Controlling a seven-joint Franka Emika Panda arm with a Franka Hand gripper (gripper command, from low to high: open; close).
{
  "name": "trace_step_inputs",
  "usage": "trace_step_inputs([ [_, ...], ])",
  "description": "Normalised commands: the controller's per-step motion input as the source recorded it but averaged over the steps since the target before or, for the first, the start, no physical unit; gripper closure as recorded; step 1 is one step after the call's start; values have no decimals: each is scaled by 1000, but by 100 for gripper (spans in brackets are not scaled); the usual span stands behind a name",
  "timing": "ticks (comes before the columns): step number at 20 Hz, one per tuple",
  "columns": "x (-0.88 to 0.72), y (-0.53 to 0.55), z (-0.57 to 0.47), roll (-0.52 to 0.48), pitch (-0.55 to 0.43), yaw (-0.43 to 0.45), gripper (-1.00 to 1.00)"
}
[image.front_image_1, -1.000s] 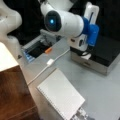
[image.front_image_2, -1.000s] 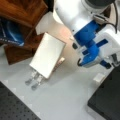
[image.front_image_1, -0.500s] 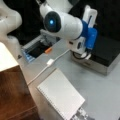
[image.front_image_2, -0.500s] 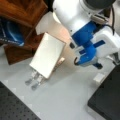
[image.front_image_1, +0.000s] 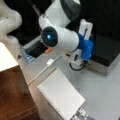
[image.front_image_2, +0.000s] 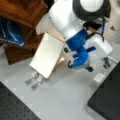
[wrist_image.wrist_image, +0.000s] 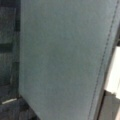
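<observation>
Claw (image.front_image_2: 86, 67) low over the grey worktop (image.front_image_2: 62, 100) – jaws wide open, white notebook (image.front_image_2: 47, 55) at its nine o'clock, black box (image.front_image_1: 105, 52) near, wrist view filled by a grey-blue surface (wrist_image.wrist_image: 62, 57).

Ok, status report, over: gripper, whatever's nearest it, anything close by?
Gripper visible beside blue wrist mount. White notebook flat on table. White cable alongside it, black box nearer.

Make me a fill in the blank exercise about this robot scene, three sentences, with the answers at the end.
1. The spiral notebook lying on the table has a cover coloured ____.
2. The plastic part on the arm's wrist is coloured ____.
3. In a front view, the binder clips lie at the notebook's ____ end.

Missing words: white; blue; lower

The pincer shows in a front view.
</observation>
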Motion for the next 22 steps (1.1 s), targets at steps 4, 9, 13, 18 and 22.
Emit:
trace_step_inputs([
  [4,12,-134,-249,71,-79,85,-100],
  [9,9,-80,-206,156,-49,25,-100],
  [13,29,-76,-211,220,-76,4,-100],
  [18,31,-90,-203,271,-101,-5,-100],
  [22,5,-107,-200,286,-94,9,-100],
])
